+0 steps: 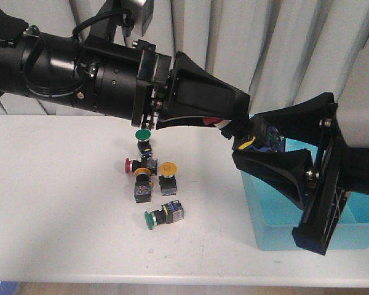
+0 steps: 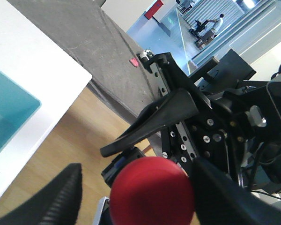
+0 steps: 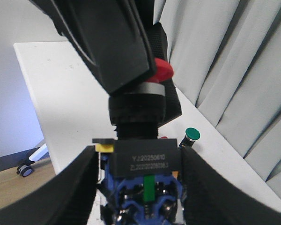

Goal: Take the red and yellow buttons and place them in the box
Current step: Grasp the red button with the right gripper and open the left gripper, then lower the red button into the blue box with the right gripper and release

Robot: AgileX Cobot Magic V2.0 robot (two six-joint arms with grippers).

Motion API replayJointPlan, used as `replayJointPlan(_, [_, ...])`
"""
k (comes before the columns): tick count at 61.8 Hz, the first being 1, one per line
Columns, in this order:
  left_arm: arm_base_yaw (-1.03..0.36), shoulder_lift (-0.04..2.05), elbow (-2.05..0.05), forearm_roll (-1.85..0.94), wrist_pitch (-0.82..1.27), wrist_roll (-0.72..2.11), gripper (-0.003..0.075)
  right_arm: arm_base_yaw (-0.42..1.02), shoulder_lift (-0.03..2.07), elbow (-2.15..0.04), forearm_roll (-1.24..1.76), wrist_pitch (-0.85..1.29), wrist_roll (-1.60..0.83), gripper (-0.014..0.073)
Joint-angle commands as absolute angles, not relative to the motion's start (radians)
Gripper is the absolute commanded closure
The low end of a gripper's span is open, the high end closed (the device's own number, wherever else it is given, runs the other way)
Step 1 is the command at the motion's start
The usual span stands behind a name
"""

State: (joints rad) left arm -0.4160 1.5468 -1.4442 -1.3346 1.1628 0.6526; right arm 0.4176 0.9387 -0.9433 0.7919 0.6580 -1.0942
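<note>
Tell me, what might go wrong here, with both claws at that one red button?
1. Only the right gripper holds the red button in mid-air; the left gripper is opening around its cap. If the right lets go badly, it could drop.
2. It hangs near the edge of the box, not clearly over it, so a fall might land it on the table.
3. The fingers are crowded together and could knock each other.

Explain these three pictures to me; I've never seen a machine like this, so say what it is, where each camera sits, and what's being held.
It is a robot with two black arms, each ending in a two-fingered gripper. The front view looks forward over a white table. The other two pictures come from cameras on the wrists.

The left gripper and the right gripper meet above the blue box, the right holding one red-capped button, the left letting go of it; it looks like a handover.

On the table lie more buttons: green, yellow and red caps.
</note>
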Motion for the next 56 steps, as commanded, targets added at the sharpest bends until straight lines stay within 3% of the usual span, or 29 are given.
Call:
replayJointPlan(1, [-0.421,1.509,-1.477,-1.404,1.150,0.650,0.0195,0.418,0.927,-0.977,0.818,0.573,-1.099,0.0602])
replayJointPlan(34, [-0.417,1.509,-1.477,-1.105,1.100,0.650,0.0197,0.400,1.029,-0.977,0.583,0.158,-0.906,0.0601])
replayJointPlan(43, [-0.417,1.509,-1.477,-0.914,1.060,0.632,0.0204,0.247,1.162,-0.977,0.555,0.109,-0.796,0.0601])
replayJointPlan(56, [-0.417,1.513,-1.477,-0.652,0.990,0.538,0.0273,0.012,1.406,-0.977,0.659,0.143,-0.719,0.0599])
